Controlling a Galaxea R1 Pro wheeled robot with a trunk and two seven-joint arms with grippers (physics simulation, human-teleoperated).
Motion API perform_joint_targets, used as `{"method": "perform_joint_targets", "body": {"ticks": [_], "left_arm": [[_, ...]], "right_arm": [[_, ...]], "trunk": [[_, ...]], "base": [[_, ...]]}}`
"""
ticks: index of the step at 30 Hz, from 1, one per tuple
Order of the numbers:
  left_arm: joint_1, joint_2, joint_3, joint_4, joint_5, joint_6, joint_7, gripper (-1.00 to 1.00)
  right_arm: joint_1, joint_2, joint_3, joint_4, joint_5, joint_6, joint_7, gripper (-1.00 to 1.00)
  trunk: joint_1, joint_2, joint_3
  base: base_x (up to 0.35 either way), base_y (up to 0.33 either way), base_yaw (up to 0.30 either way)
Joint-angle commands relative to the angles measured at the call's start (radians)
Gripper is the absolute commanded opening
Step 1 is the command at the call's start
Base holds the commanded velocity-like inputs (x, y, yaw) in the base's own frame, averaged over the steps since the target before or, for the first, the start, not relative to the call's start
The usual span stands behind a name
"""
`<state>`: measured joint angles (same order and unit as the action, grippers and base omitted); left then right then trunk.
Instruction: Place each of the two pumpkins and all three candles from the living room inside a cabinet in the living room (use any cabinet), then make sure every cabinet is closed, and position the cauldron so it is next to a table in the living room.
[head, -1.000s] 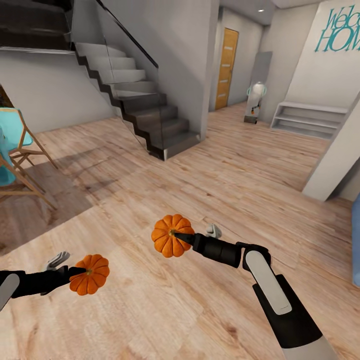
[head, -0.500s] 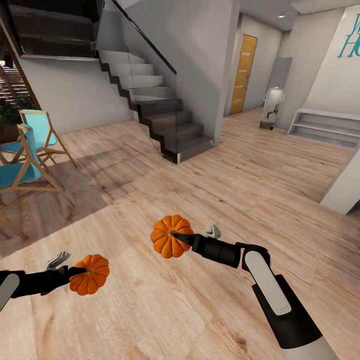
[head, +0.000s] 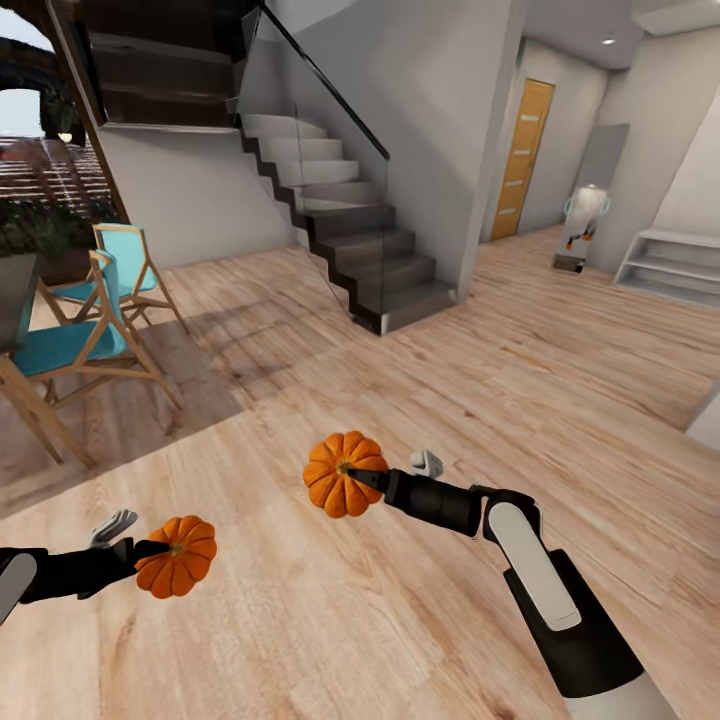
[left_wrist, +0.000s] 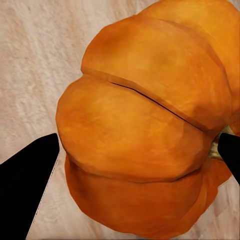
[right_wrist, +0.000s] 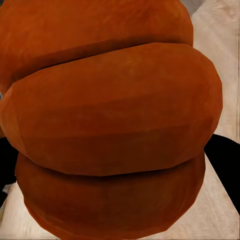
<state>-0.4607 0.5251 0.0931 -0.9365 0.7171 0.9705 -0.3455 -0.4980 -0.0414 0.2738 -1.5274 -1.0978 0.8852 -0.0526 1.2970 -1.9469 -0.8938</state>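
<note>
Each gripper, left (head: 150, 549) and right (head: 362, 477), clamps a pumpkin (head: 177, 569) (head: 343, 473); a jolt while driving could drop one.

Wood floor (head: 300, 620), grey staircase (head: 350, 230), turquoise chairs (head: 90, 320), orange door (head: 528, 155), perhaps low shelving (head: 672, 262)

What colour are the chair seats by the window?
Turquoise, on pale wooden frames; the chairs show best in the head view.

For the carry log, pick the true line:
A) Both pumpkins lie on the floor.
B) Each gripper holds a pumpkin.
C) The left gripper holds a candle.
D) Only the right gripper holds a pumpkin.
B: the left gripper clamps one pumpkin, the right gripper the other pumpkin, both above the wooden floor.
</note>
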Motion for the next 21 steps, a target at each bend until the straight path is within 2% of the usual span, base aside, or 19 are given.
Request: {"method": "perform_joint_targets", "body": {"ticks": [1,6,21], "left_arm": [[-0.001,0.0,0.002,0.0,-0.004,0.005,-0.008,-1.0],[-0.001,0.0,0.002,0.001,-0.004,0.005,-0.01,-1.0],[-0.001,0.0,0.002,0.001,-0.002,0.005,-0.01,-1.0]], "right_arm": [[-0.001,0.0,0.001,-0.001,-0.004,0.001,-0.006,-1.0],[-0.001,0.0,0.002,-0.002,0.003,0.002,-0.006,-1.0],[-0.001,-0.002,0.004,-0.001,0.006,0.003,-0.008,-1.0]], "trunk": [[0.0,0.0,0.001],[0.0,0.0,0.008],[0.0,0.0,0.029]], "base": [[0.242,0.0,0.191],[0.169,0.0,0.191],[0.006,0.0,0.191]]}}
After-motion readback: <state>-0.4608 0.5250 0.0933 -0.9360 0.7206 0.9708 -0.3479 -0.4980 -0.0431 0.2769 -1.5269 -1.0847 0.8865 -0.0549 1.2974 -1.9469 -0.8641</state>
